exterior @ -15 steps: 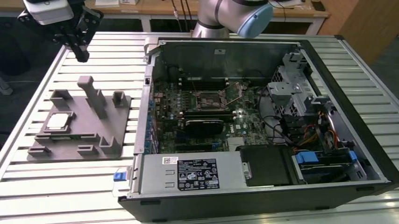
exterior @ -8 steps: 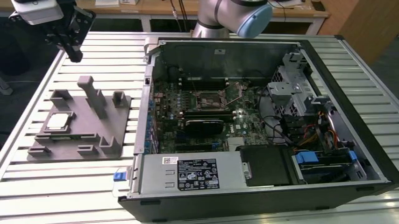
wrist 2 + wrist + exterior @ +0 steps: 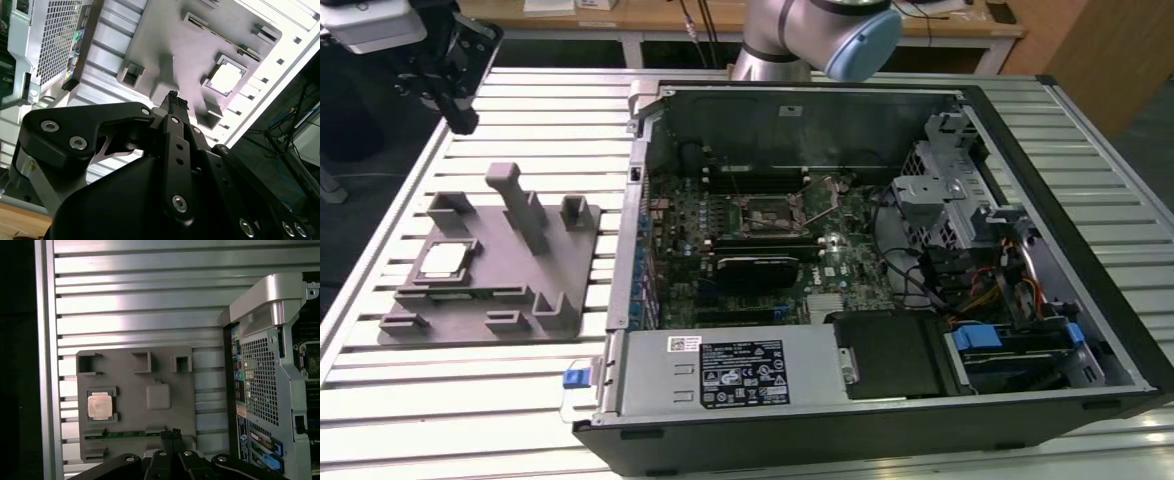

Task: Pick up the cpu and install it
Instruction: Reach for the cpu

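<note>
The cpu (image 3: pixel 443 262), a small silvery square chip, lies flat in a recess of the grey plastic fixture (image 3: pixel 494 300) at the exterior view's left. It appears in both wrist views as a pale square (image 3: pixel 226 77) (image 3: pixel 100 405) on the fixture (image 3: pixel 165 45) (image 3: pixel 130 410). My gripper (image 3: pixel 459 122) hangs high above the table, beyond the fixture's far end, apart from the chip. In both wrist views its black fingers (image 3: pixel 173 96) (image 3: pixel 173 432) are pressed together with nothing between them.
An open computer case (image 3: pixel 881 110) lies on the slatted metal table (image 3: pixel 547 110) to the exterior view's right of the fixture. Its motherboard has a socket (image 3: pixel 767 212) near the middle, with a power supply (image 3: pixel 720 370) at the near side. Upright posts (image 3: pixel 520 205) rise from the fixture.
</note>
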Controlling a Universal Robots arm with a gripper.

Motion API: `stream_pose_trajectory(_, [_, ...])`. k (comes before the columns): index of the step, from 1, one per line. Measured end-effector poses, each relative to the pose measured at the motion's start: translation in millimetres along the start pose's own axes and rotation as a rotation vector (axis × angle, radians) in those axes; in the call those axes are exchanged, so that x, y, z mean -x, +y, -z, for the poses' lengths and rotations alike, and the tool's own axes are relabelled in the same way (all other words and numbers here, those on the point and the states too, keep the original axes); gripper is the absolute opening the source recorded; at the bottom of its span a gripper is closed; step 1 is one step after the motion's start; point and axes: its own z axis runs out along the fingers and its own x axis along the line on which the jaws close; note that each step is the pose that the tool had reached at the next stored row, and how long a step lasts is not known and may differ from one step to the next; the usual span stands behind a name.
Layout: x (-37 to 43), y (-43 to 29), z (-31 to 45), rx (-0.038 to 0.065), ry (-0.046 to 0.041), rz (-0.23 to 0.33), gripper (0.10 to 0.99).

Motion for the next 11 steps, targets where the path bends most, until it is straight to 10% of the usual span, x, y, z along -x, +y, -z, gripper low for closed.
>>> stream_pose_trajectory(11, [-17.3,-1.5,-4.7,0.000,0.0000,0.000,0.106])
